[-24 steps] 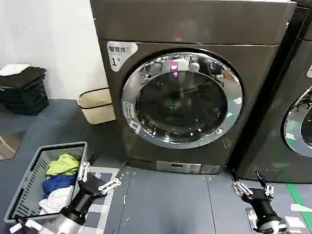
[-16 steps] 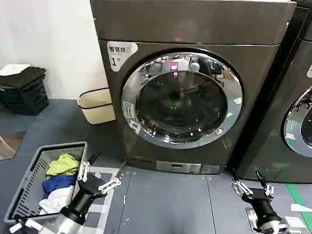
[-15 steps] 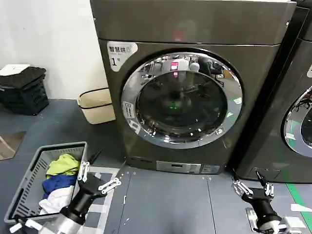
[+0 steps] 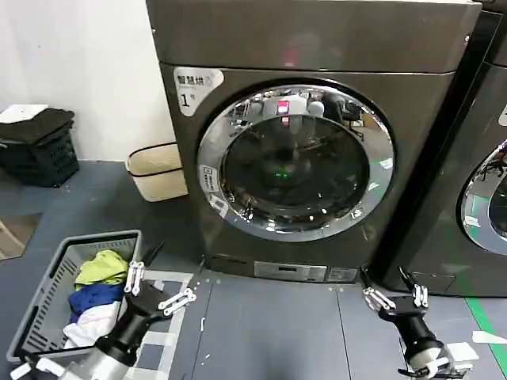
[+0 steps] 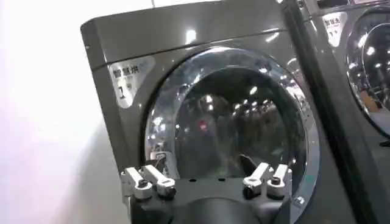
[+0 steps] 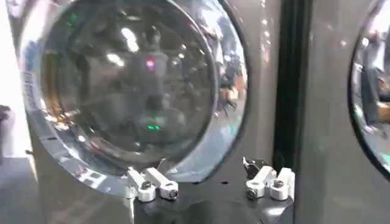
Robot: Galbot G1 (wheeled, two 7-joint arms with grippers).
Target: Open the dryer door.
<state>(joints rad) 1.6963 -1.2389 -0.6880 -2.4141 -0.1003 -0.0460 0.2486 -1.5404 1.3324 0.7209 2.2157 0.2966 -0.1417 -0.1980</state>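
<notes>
Task not started: the dryer door (image 4: 295, 161) sits flush and closed in the front of the grey-brown machine marked "1", chrome ring unbroken all round, nothing touching it.

Right gripper (image 4: 390, 298) is low over the floor, fingers spread wide, holding nothing. The door is up and ahead of those fingertips, well apart; its lower right rim is the nearest part. In the right wrist view the chrome ring (image 6: 131, 91) rises just beyond the open right gripper (image 6: 210, 185).

Left gripper (image 4: 158, 290) is also low, fingers wide and empty, next to the laundry basket (image 4: 47, 294) of clothes. The door lies ahead and off to the right of its fingers, well apart. The left wrist view looks past the left gripper (image 5: 206, 182) at the dryer door (image 5: 234, 131).

Left to do, as I judge it: reach up, catch the ring's edge or latch, swing it out.

Room: bare floor (image 4: 273, 328) ahead of both sets of fingers. The neighbouring darker machine (image 4: 467, 190) stands close to the right of the right fingers; a beige bin (image 4: 156, 171) stands left of the dryer, ahead of the left fingers. I cannot tell which side the hinge is on.
</notes>
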